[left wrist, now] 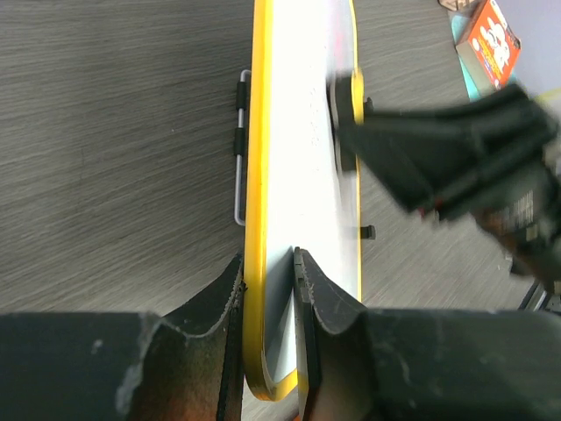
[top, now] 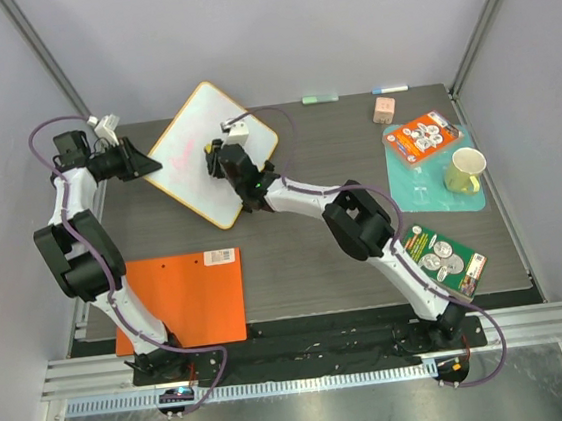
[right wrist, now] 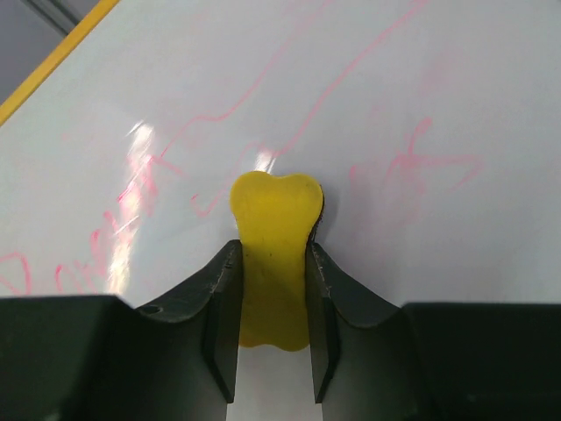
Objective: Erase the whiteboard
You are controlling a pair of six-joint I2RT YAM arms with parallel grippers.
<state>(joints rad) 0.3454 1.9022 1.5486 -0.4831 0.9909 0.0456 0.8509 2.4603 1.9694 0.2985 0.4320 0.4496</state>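
Observation:
The whiteboard, white with a yellow-orange rim and pink marks, lies tilted at the table's back left. My left gripper is shut on its left corner; in the left wrist view the fingers clamp the yellow rim. My right gripper is shut on a yellow eraser and presses it onto the board face among pink scribbles. The right arm also shows in the left wrist view, blurred.
An orange clipboard-like sheet lies at the front left. A teal tray with an orange packet and a yellow cup stands at the right. A green packet and a pink block lie nearby.

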